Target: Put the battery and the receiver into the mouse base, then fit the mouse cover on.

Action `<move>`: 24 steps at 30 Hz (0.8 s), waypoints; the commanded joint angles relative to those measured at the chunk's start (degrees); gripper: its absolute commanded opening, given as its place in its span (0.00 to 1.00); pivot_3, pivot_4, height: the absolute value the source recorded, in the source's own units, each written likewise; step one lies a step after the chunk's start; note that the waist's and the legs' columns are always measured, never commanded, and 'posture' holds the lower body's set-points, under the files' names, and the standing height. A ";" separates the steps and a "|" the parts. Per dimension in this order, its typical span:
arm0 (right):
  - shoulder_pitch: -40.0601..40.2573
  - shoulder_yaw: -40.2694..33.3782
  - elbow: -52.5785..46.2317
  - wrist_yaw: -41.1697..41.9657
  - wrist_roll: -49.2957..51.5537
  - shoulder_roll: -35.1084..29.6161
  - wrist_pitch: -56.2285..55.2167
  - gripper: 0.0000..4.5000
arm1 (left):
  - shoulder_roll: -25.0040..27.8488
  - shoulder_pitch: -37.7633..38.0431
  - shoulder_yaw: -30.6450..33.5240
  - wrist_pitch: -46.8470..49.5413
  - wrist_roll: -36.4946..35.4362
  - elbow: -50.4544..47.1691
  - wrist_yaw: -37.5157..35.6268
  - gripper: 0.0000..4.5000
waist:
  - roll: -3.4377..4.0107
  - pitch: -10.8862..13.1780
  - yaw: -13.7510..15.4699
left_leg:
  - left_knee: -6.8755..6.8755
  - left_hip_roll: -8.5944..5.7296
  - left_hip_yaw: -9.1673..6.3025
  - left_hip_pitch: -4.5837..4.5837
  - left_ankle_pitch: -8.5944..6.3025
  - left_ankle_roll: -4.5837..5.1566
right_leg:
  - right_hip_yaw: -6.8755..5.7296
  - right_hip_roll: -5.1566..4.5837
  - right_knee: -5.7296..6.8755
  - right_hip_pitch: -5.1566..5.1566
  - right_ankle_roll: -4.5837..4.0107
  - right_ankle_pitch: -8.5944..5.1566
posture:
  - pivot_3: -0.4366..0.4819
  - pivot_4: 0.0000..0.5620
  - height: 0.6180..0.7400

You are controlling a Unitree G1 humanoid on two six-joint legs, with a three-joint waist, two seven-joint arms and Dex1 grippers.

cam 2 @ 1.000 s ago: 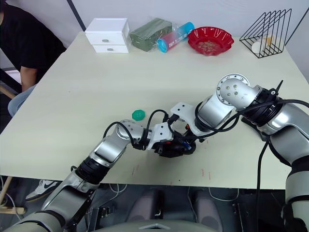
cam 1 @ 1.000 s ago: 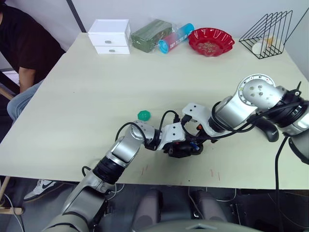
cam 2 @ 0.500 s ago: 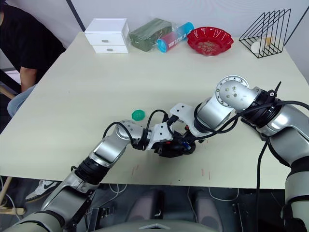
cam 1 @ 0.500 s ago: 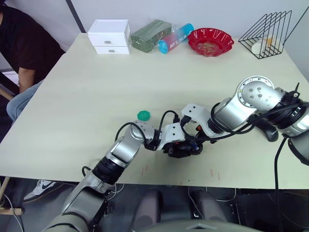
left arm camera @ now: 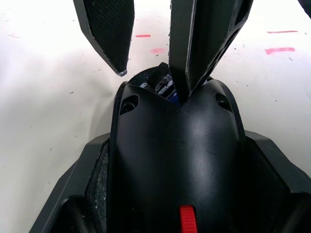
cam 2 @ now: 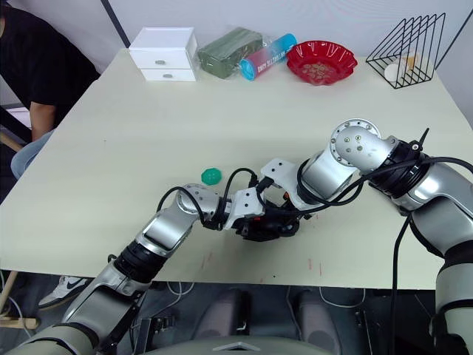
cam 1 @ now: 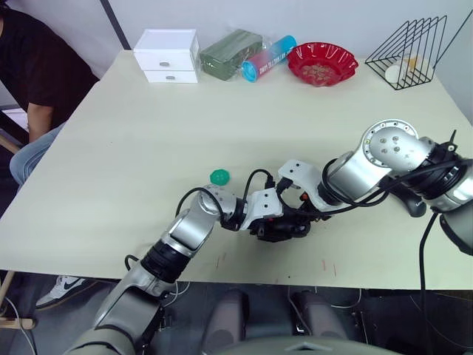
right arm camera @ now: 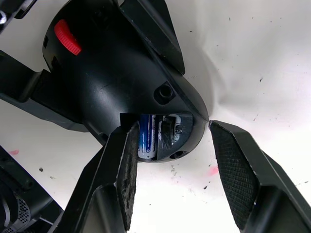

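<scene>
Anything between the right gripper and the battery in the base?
Nothing visible. The battery lies exposed in the open rear bay of the base, just beyond the right gripper's open fingers. The left gripper clamps the base further forward, clear of that bay.

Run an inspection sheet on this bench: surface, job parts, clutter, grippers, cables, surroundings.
Surface: pale table, small red marks near the front edge.
Job's things: mouse base uncovered, battery seated in its bay; receiver cannot be told; mouse cover on the table by the right arm.
Clutter: green disc, white drawer box, green pack, blue-red tube, red bowl, wire rack.
Grippers: left gripper clamps the mouse base; right gripper open at the battery bay.
Cables: black loops at the wrists.
Surroundings: person seated at the far-left corner.
</scene>
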 commanded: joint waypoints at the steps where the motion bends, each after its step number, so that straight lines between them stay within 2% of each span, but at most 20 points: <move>1: -1.31 -1.71 -1.84 2.35 0.35 -1.91 0.84 0.53 | 0.34 1.48 -3.54 0.97 1.64 1.62 -0.61 0.66 | 0.00 0.00 0.03 | 0.00 0.00 0.00 0.00 0.00 0.00 | 0.00 0.00 0.00 0.00 0.00 0.00 | 0.48 0.27 1.00; 10: -2.15 -3.65 -5.37 8.19 0.35 -6.27 0.35 0.53 | 0.32 1.25 -3.44 0.81 1.59 2.04 -0.76 0.66 | 0.00 0.01 0.05 | -0.01 0.00 0.00 -0.01 0.00 0.00 | 0.00 0.00 -0.02 -0.01 0.00 0.00 | 0.48 0.27 1.00; 18: 0.05 -8.83 -9.98 11.30 0.35 -10.98 -2.09 0.53 | 0.56 1.61 -3.40 1.16 1.48 1.40 -0.84 0.66 | 0.00 0.02 0.13 | -0.02 0.01 0.00 -0.03 0.00 0.00 | 0.00 -0.01 -0.04 -0.02 -0.01 0.00 | 0.48 0.27 1.00; 24: 9.29 -15.50 -20.33 14.63 0.35 -19.53 -6.22 0.53 | 1.19 1.51 -3.05 1.45 1.30 1.41 -1.05 0.66 | -0.01 0.03 0.19 | -0.06 0.02 -0.05 -0.13 -0.01 0.01 | -0.06 -0.04 -0.21 -0.02 0.00 -0.01 | 0.48 0.27 1.00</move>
